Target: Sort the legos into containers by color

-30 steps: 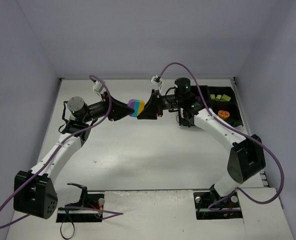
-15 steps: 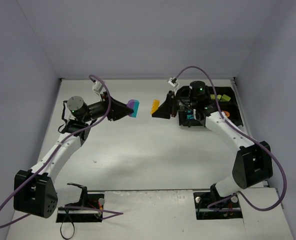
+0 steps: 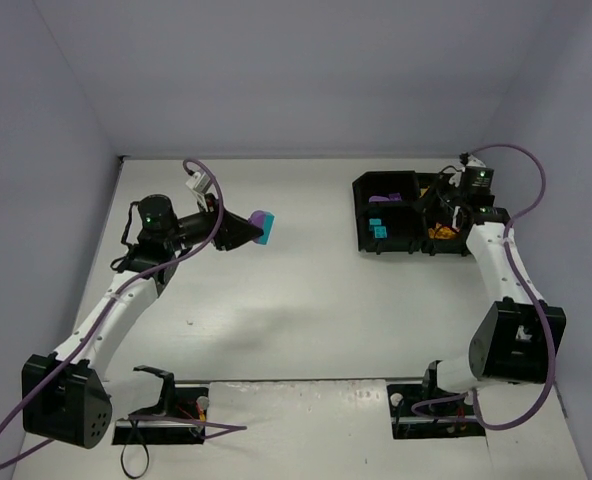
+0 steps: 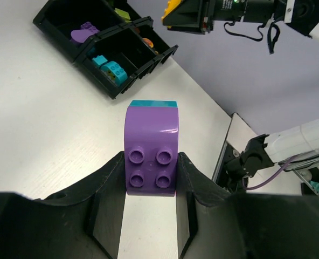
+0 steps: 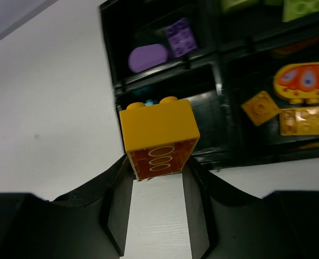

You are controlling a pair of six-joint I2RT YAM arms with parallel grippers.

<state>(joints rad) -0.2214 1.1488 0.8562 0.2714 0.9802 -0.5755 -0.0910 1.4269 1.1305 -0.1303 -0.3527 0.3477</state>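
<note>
Left hand (image 4: 150,159) clamps glossy purple brick (image 4: 151,135), rounded top, four studs, cyan brick (image 4: 153,103) stuck on far end, above white bench (image 3: 306,300). Right hand (image 5: 159,163) grips orange studded block (image 5: 157,127) over black four-compartment plastic tray (image 3: 360,212).

In the right wrist view the orange brick (image 5: 158,129) hides nearly all of a cyan brick (image 5: 149,102).

At far right of table (image 3: 306,300): tray (image 3: 359,212), loose bricks (image 3: 378,230) in its compartments. Above tray: right gripper (image 5: 158,164), single brick (image 5: 158,132) between fingers. Well left, above table: left gripper (image 4: 151,170), stacked bricks (image 4: 151,135) between fingers.
</note>
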